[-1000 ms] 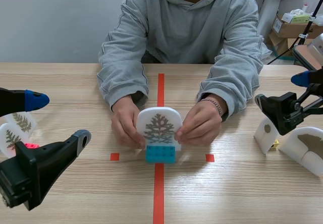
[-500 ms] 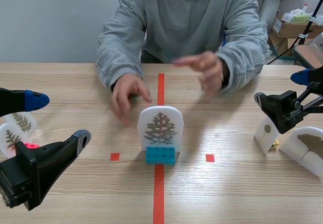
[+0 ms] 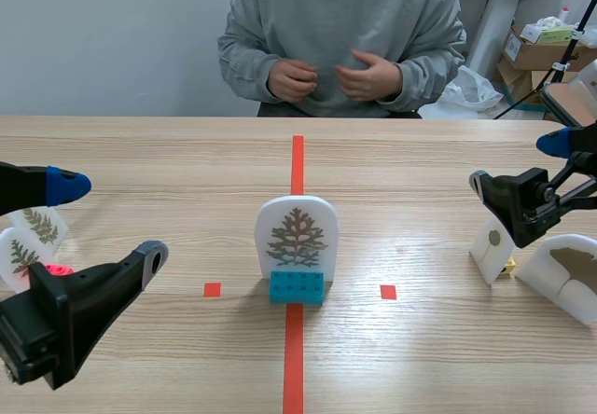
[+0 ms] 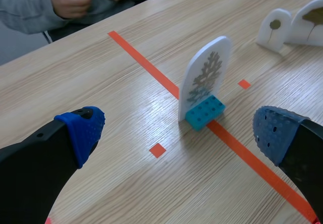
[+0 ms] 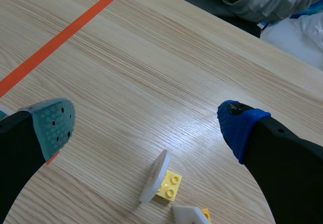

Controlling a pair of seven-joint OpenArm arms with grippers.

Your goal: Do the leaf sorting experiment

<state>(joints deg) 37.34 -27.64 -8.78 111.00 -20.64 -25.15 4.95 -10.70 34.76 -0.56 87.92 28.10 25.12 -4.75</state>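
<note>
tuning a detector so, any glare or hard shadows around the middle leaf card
Left wrist view: a pale sheen on the table beside the leaf card, no hard shadow. Scene view: only a faint soft shadow by its blue brick; no glare on the card.

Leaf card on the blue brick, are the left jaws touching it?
Apart. The left wrist view shows bare table between the open left jaws and the leaf card, standing ahead.

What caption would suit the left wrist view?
Open left gripper faces an upright leaf card on a blue brick.
</note>
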